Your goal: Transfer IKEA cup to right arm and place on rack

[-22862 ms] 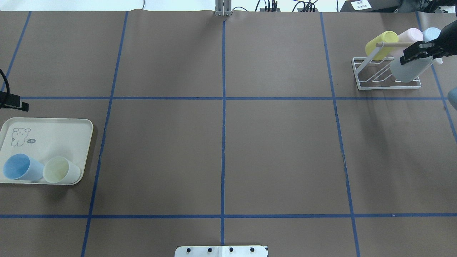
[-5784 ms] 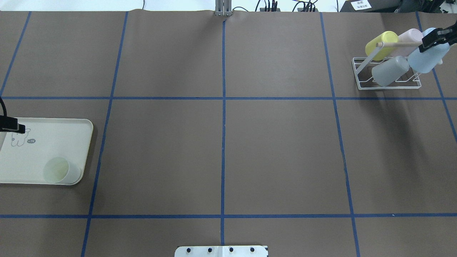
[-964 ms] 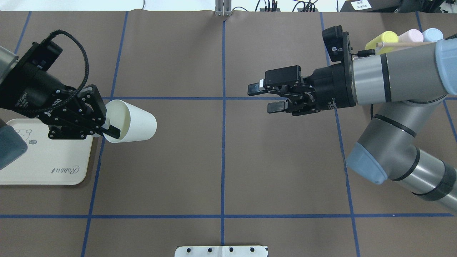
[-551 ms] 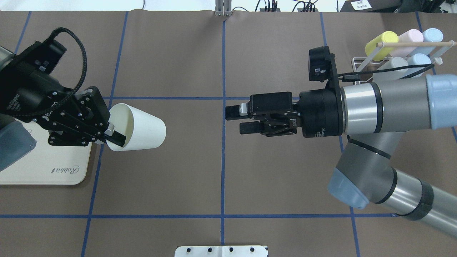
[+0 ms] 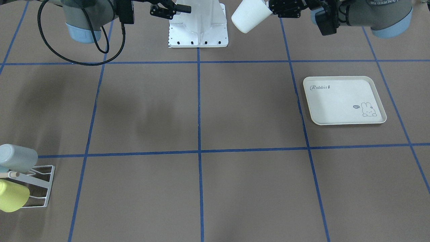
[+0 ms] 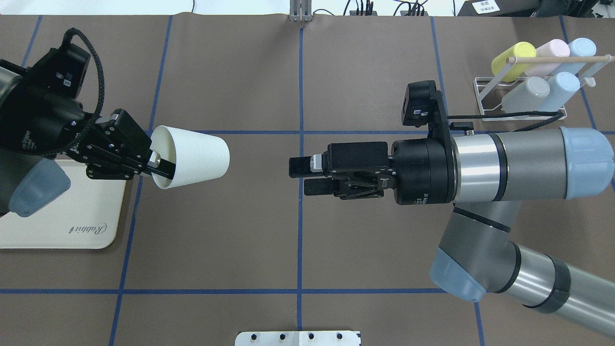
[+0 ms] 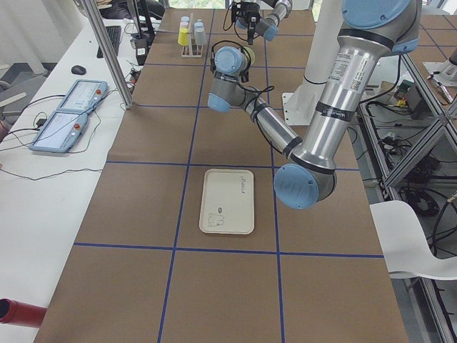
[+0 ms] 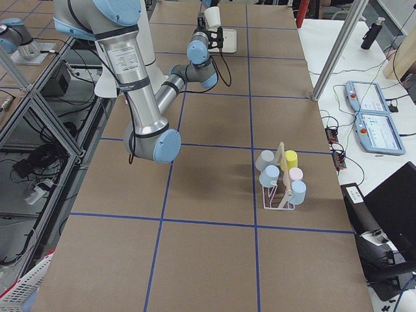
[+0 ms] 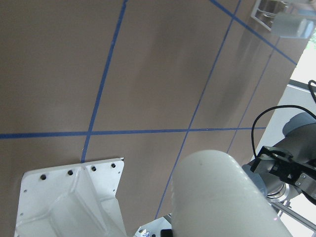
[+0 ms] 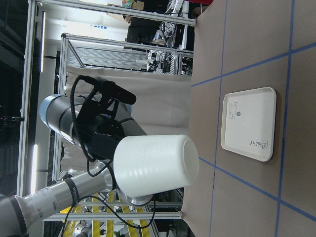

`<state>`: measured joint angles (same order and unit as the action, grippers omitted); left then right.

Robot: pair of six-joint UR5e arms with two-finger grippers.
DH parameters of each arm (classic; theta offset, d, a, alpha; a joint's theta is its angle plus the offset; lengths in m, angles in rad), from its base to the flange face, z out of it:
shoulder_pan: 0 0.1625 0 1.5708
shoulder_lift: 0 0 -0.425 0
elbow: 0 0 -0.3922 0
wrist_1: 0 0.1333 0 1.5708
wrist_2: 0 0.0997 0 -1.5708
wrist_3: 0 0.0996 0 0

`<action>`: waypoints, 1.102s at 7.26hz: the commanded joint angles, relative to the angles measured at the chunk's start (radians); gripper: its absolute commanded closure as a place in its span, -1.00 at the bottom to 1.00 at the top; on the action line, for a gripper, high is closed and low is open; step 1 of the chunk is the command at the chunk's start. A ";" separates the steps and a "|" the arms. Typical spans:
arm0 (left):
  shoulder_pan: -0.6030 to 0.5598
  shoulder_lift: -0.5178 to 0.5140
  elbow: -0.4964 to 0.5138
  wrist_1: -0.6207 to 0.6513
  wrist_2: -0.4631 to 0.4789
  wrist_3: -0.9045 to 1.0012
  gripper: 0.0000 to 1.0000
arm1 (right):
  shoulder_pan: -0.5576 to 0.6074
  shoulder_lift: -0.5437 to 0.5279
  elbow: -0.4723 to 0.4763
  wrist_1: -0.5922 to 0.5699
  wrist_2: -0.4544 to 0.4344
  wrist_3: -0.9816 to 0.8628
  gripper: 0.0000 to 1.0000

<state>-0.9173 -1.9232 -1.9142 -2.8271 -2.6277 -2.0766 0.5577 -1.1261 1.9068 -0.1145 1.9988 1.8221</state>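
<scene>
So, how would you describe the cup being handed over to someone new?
Find the cream rectangular rabbit-print tray on the overhead view's left. Beside it the black left tool holds a plain white tapered plastic cup sideways in the air. The other cups all sit on the white wire rack.

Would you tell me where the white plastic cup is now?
In the overhead view, the white plastic cup is left of centre, gripped by the left tool, its base facing the right tool.
</scene>
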 commanded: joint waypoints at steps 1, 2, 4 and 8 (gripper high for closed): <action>0.005 -0.008 0.036 -0.156 0.098 -0.121 1.00 | -0.001 0.009 0.000 -0.001 -0.005 0.000 -0.93; 0.008 -0.008 0.062 -0.219 0.116 -0.163 1.00 | -0.002 0.011 0.000 0.001 -0.008 0.000 -0.93; 0.090 -0.011 0.093 -0.428 0.252 -0.451 1.00 | -0.004 0.029 0.000 0.001 -0.017 0.000 -0.93; 0.222 -0.065 0.113 -0.714 0.535 -0.816 1.00 | -0.039 0.078 0.000 0.003 -0.089 0.000 -0.93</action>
<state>-0.7298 -1.9645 -1.8040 -3.4653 -2.1837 -2.7979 0.5348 -1.0682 1.9067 -0.1125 1.9372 1.8224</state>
